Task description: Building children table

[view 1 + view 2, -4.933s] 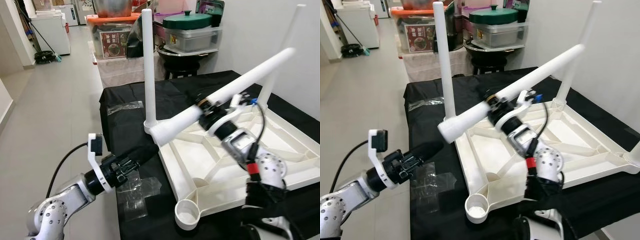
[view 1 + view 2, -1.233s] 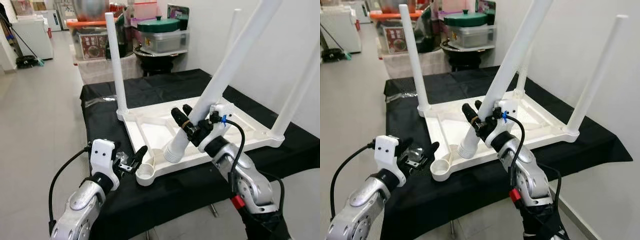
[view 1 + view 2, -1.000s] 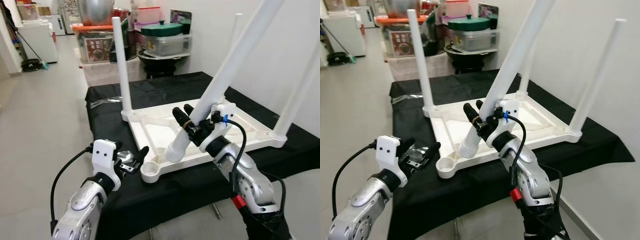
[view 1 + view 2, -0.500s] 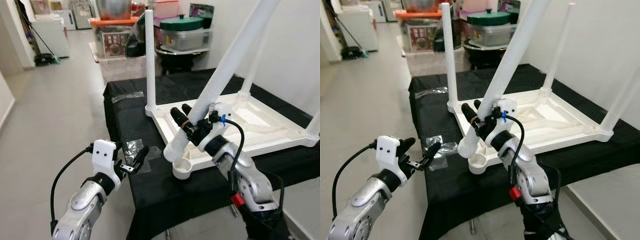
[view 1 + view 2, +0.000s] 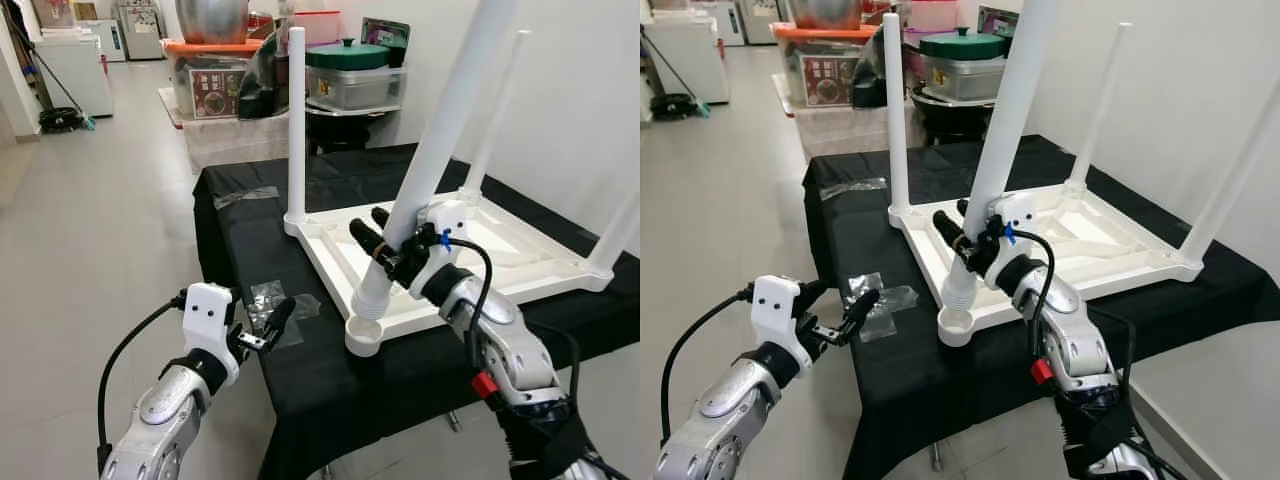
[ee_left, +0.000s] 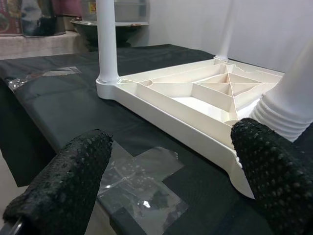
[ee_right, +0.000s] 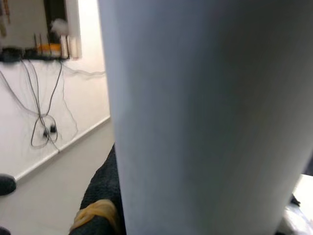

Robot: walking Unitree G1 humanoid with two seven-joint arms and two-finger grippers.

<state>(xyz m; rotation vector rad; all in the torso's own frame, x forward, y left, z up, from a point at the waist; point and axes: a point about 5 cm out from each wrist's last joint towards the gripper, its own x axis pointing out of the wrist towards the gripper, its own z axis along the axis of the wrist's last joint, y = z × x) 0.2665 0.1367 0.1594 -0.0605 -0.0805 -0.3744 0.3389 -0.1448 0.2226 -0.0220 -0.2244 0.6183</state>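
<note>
Gripping a white table leg (image 5: 430,150) whose ribbed end sits just above the corner socket (image 5: 362,337) of the upturned tabletop (image 5: 520,255) on the black-draped worktop (image 5: 240,230), the right gripper (image 5: 385,245) has its jaws clamped, while the left gripper (image 5: 268,325) hangs wide-jawed near crumpled plastic wrap (image 5: 270,300); the leg's top is cut off.

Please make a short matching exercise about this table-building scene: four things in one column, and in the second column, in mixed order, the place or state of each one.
1. right gripper
2. left gripper
3. corner socket
4. plastic wrap

a. open, holding nothing
b. lying flat on the black cloth
c. shut on the loose table leg
d. no leg seated in it yet, leg end just above

Pairs: 1-c, 2-a, 3-d, 4-b
</note>
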